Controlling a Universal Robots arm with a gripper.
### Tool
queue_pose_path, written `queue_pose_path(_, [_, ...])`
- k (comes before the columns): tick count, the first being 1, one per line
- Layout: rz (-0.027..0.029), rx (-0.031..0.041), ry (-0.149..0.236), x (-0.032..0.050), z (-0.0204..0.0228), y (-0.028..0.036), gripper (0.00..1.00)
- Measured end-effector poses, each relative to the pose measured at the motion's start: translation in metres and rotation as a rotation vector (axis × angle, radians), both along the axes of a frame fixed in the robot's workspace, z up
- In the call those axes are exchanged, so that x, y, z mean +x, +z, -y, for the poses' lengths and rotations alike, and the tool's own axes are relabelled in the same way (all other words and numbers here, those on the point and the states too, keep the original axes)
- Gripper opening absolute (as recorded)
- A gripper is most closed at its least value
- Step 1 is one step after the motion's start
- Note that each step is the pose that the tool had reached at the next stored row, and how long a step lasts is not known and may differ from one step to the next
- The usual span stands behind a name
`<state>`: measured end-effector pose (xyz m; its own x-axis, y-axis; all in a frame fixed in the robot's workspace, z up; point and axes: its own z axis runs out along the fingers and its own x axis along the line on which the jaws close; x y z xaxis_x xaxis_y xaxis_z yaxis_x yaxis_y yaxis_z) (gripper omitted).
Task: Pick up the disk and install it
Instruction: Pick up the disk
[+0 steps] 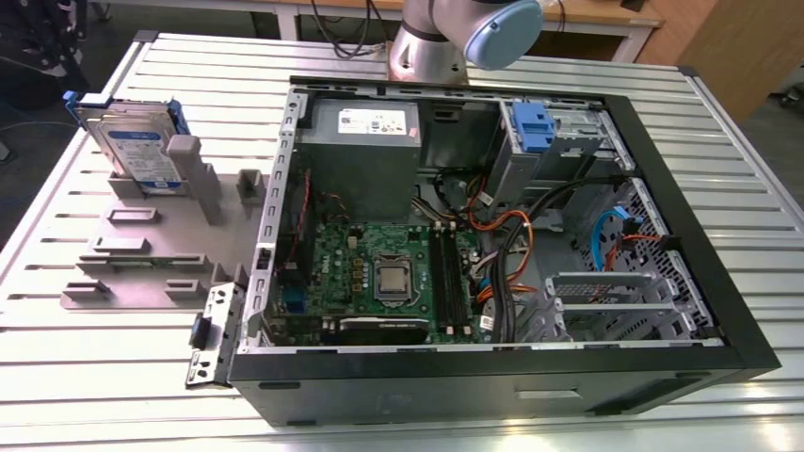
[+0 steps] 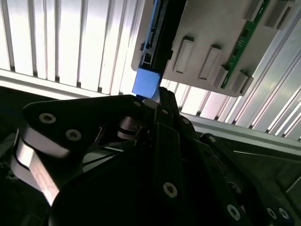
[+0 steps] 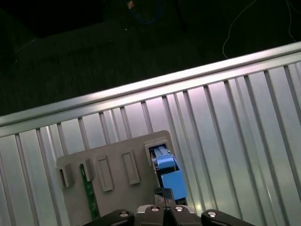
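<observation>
The disk (image 1: 136,151) stands on edge in the grey slotted holder block (image 1: 138,254), on the slatted table at the exterior view's left. It is silver with a blue-and-white label and a blue carrier rail. In the first wrist view the disk's blue rail (image 3: 168,172) rises from the holder block (image 3: 113,155). My gripper (image 3: 165,200) hangs above it, apart from it, fingertips together with nothing between them. The second wrist view has the gripper (image 2: 157,96) just short of the blue rail (image 2: 146,82).
The open computer case (image 1: 703,245) lies to the right of the holder, with motherboard, cables and a blue latch (image 1: 530,127) on its upper drive bay. A green circuit strip (image 3: 87,188) stands in another holder slot. The arm's base (image 1: 440,38) is behind the case.
</observation>
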<state>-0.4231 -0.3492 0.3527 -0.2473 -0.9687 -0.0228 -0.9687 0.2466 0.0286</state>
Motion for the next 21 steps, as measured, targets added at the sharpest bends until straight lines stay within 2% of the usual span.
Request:
queue_pose_path(2, [0.0001,-0.0001,0.028,0.0,0.0,-0.0002,0.11])
queue_pose_path(5, [0.0003,-0.0006,0.046,0.0,0.0,-0.0003,0.11])
queue_pose_path(7, [0.0002,-0.0007,0.047,0.0,0.0,-0.0003,0.23])
queue_pose_path(8, [0.0002,-0.0007,0.047,0.0,0.0,-0.0003,0.23])
queue_pose_path(10, [0.0002,-0.0007,0.047,0.0,0.0,-0.0003,0.35])
queue_pose_path(11, [0.0003,-0.0007,0.047,0.0,0.0,-0.0004,0.35])
queue_pose_path(12, [0.0002,-0.0007,0.048,0.0,0.0,-0.0005,0.41])
queue_pose_path(13, [0.0004,-0.0006,0.053,0.0001,0.0,-0.0008,0.47])
queue_pose_path(14, [0.0004,-0.0006,0.062,0.0001,0.0,-0.0012,0.47])
queue_pose_path(15, [0.0003,-0.0007,0.076,0.0,0.0,-0.0016,0.53])
queue_pose_path(19, [0.0002,-0.0007,0.14,0.0,0.0,-0.0038,0.53])
queue_pose_path(21, [0.0003,-0.0006,0.153,0.0,0.0,-0.0046,0.53])
